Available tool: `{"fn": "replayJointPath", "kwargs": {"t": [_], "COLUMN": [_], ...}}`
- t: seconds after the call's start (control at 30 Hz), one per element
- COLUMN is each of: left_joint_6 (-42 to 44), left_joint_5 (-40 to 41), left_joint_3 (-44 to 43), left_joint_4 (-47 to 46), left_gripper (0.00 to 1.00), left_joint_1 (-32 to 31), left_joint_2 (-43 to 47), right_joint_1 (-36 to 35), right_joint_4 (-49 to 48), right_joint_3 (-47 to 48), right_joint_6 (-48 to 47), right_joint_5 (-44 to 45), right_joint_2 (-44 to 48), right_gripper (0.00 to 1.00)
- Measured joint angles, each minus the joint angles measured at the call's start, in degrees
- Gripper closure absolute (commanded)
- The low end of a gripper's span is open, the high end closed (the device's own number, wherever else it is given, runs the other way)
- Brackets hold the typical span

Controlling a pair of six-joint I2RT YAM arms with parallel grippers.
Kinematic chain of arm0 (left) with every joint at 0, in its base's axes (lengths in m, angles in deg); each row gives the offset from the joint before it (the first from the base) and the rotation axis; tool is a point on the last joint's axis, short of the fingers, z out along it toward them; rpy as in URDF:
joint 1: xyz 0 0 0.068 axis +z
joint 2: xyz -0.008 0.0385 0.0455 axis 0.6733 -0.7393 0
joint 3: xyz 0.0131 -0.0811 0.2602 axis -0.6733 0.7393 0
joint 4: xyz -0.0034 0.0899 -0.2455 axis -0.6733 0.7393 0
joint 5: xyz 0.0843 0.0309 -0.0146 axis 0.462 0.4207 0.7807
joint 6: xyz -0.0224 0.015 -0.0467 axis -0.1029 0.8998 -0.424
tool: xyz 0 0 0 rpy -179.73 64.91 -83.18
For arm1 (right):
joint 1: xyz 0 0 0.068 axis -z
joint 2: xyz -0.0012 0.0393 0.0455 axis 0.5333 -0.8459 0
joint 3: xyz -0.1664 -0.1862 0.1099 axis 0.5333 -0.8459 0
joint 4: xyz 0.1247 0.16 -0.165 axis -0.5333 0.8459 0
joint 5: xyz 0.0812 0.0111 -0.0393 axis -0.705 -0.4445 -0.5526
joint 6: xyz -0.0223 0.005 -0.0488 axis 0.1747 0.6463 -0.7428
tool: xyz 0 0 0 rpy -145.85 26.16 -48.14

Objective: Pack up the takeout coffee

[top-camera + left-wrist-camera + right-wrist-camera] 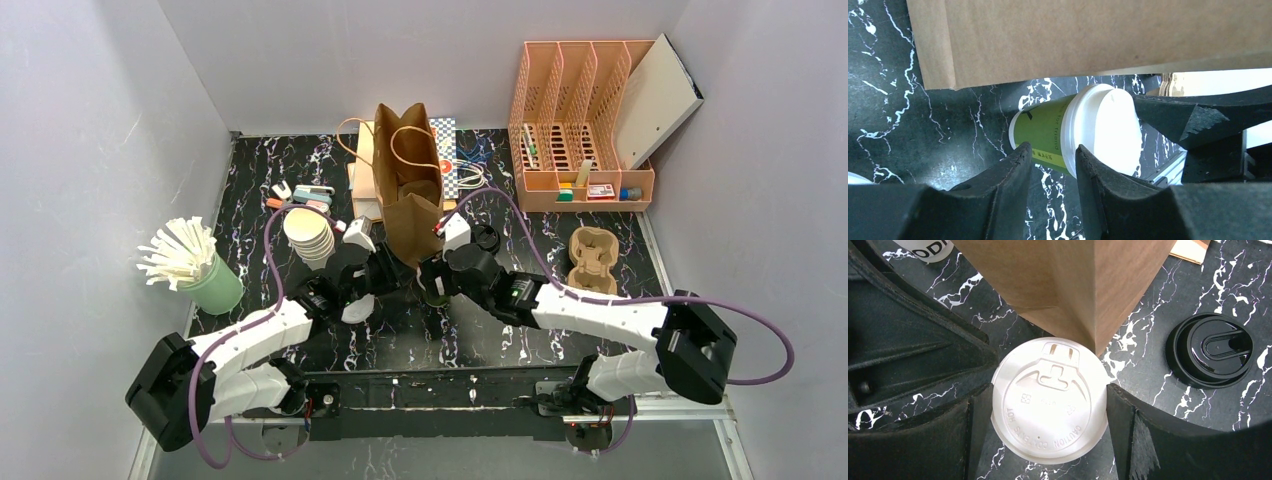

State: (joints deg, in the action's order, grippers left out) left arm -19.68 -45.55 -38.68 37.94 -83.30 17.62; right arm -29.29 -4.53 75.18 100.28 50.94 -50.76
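My right pincer (1049,409) stands wide astride the white lid of the green cup (1048,380), pads at its rim; whether it grips, I cannot tell. The cup is upright on the table (1153,405), directly beneath me. My left pincer (1053,154), narrow and empty, sits beside it. Just beyond: paper bag (1073,285).

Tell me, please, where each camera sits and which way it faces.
Top external: fixed above and behind the robot, looking down on the table and paper bag; left arm and right arm show.
Left wrist: low by the table, facing the green cup side-on; left pincer at the bottom.
Right wrist: above that cup, looking down on its white lid; right pincer flanks it.
Shared: both wrist views show the cup and bag.
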Motion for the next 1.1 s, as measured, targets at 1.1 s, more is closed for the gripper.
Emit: {"fn": "replayJointPath", "kwargs": {"t": [1.1], "left_joint_6": [-2.93], "left_joint_5": [-3.45], "left_joint_3": [1.53], "left_joint_4": [-4.55], "left_gripper": [0.67], "left_joint_1": [0.37], "left_joint_2": [-1.49], "right_joint_1": [-2.32], "right_joint_4": [-22.05], "right_joint_3": [-13.14], "right_joint_6": [-3.58], "right_joint_5": [3.91], "right_joint_2": [2.89], "right_gripper": [0.2]}}
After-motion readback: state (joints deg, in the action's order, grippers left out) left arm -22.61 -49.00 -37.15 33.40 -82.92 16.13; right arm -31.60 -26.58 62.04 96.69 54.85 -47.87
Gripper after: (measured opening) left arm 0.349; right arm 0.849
